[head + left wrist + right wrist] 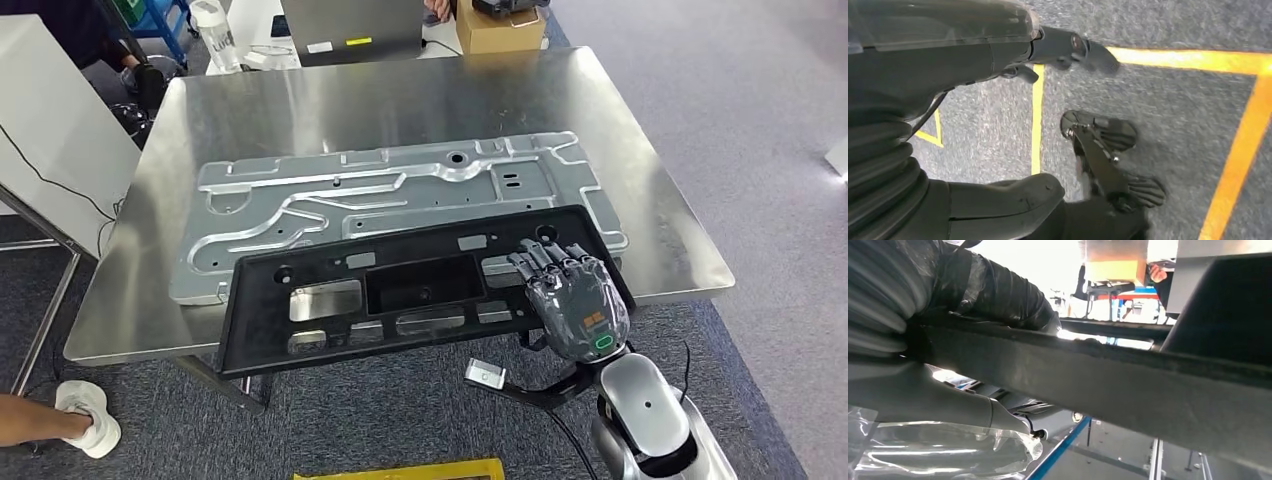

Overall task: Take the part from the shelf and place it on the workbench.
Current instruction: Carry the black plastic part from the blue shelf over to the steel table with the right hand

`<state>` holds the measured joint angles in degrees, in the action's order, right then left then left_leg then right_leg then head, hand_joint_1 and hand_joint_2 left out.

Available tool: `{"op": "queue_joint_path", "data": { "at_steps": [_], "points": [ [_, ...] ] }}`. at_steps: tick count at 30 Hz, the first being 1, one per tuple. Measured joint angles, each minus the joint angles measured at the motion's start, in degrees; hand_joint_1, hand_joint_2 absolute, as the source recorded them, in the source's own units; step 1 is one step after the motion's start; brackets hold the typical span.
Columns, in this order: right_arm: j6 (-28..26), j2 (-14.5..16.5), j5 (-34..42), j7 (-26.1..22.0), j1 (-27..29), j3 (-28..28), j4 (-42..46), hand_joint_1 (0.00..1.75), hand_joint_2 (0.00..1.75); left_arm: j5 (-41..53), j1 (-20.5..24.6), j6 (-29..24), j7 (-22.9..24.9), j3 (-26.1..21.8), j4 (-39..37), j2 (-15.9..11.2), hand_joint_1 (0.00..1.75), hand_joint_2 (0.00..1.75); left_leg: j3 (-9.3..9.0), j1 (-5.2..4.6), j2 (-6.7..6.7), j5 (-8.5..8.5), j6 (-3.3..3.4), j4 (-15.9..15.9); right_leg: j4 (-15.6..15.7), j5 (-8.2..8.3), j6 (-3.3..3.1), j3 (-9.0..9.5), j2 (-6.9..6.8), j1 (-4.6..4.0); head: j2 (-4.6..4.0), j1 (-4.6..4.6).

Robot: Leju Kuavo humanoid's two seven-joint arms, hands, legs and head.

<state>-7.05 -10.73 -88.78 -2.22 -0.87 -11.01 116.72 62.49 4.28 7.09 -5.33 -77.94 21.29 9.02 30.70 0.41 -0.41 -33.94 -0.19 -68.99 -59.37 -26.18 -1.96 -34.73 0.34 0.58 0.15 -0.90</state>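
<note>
**One hand on the part, set-down not yet begun**

Two arms, only one working, so we go left to right. Far left in the head view a person's bare leg ends in a white shoe (88, 415) on the floor, well clear of us. Our left hand (1013, 200) hangs over grey carpet w/ yellow floor tape (1037, 125); its fingers look loosely apart w/ nothing between them.

Moving onto the workbench (420, 95): a silver stamped metal panel (400, 195) lies flat across the middle. Over its near edge hovers the part (400, 290), a long black plastic frame w/ cut-outs. Its far edge hovers above the panel, its near edge overhangs the bench front toward us, slightly skewed.

Right side now: our right hand (572, 298) grips the part's right end, fingers (545, 260) pressed together on top. The right wrist view shows the thumb (938, 402) under the black edge (1108, 385), so we're pinching the rim from above and below.

Our read: this is the carrying step, before the set-down. The part is carried by our right hand, not by the bench. Next move probably calls for lowering it further in so it won't tip off the front, then opening the fingers & drawing the hand back w/o dragging the frame along.
</note>
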Motion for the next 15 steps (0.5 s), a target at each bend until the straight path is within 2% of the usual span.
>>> {"op": "queue_joint_path", "data": {
  "at_steps": [2, 3, 4, 5, 7, 8, 9, 12, 13, 15],
  "points": [
    [0.0, 0.0, 0.0, 0.0, 0.1, 0.0, 0.0, 1.75, 1.75, 0.0, -0.2, 0.0, 0.0, 0.0, 0.0, 0.0, 0.00, 1.75, 4.49, 0.08, 0.03, -3.33, -0.32, -4.6, 0.1, -1.35, 0.00, 1.54, 0.05, 0.00, 0.00, 0.01],
    [0.0, 0.0, 0.0, 0.0, 0.2, 0.0, 0.0, 1.75, 1.75, 0.0, -0.3, 0.0, 0.0, 0.0, 0.0, 0.0, 0.00, 1.75, 5.87, 0.11, 0.04, -4.21, -0.39, -4.7, 0.1, -2.10, 0.05, 2.48, 0.10, 0.00, 0.00, 0.01],
    [0.0, 0.0, 0.0, -0.1, 0.2, 0.0, 0.0, 1.75, 1.75, 0.0, -0.4, 0.0, 0.0, 0.0, 0.0, 0.0, 0.00, 1.75, 6.52, 0.12, 0.05, -3.76, -0.39, -3.3, 0.1, -2.90, 0.14, 3.54, 0.14, 0.00, 0.00, 0.01],
    [0.0, 0.0, 0.0, -0.1, 0.3, 0.1, 0.0, 1.75, 1.75, 0.0, -0.4, 0.0, 0.0, 0.0, 0.0, 0.0, 0.00, 1.75, 6.60, 0.13, 0.05, -1.71, -0.28, -0.5, 0.1, -3.72, 0.26, 4.63, 0.15, 0.00, 0.00, 0.01],
    [0.0, 0.0, 0.0, -0.2, 0.4, 0.1, 0.0, 1.75, 1.75, 0.0, -0.7, 0.0, 0.0, 0.0, 0.0, 0.0, 0.00, 1.75, 6.51, -0.06, 0.14, 5.38, 0.29, 5.7, 0.1, -5.20, 0.66, 6.15, 0.19, -0.04, 0.00, -0.01],
    [-0.1, 0.0, 0.0, -0.2, 0.4, 0.1, -0.1, 1.75, 1.75, 0.0, -0.7, 0.0, 0.0, -0.1, 0.0, 0.0, 0.00, 1.75, 6.43, -0.24, 0.19, 7.94, 0.65, 7.6, 0.3, -5.75, 0.98, 6.54, 0.26, -0.06, 0.00, -0.02],
    [-0.1, 0.0, 0.0, -0.3, 0.5, 0.1, -0.1, 1.75, 1.75, 0.0, -0.8, 0.0, 0.0, -0.1, 0.0, 0.0, 0.00, 1.75, 6.40, -0.44, 0.22, 9.33, 1.02, 8.7, 0.4, -6.05, 1.35, 6.87, 0.33, -0.07, 0.00, -0.02],
    [-0.2, 0.0, 0.0, -0.3, 0.5, 0.3, 0.0, 1.75, 1.75, 0.0, -0.7, 0.0, 0.1, -0.1, 0.1, 0.0, 0.00, 1.75, 4.71, -0.42, 0.11, 8.77, 2.12, 10.1, -0.2, -5.69, 2.43, 7.44, 0.32, -0.03, 0.00, -0.03],
    [-0.2, 0.0, 0.0, -0.3, 0.5, 0.3, 0.0, 1.75, 1.75, 0.0, -0.7, -0.1, 0.1, -0.1, 0.1, 0.0, 0.00, 1.75, 3.88, -0.29, 0.08, 8.61, 2.49, 10.7, -1.8, -5.49, 2.65, 6.74, 0.25, 0.02, 0.00, -0.04],
    [-0.2, 0.0, 0.0, -0.3, 0.5, 0.5, 0.0, 1.75, 1.75, 0.1, -0.6, -0.1, 0.5, -0.1, 0.2, 0.0, 0.00, 1.75, 2.35, -0.22, 0.03, 7.92, 3.04, 11.3, -8.0, -6.50, 2.98, 2.96, 0.13, 0.19, 0.00, -0.03]
  ]
}}
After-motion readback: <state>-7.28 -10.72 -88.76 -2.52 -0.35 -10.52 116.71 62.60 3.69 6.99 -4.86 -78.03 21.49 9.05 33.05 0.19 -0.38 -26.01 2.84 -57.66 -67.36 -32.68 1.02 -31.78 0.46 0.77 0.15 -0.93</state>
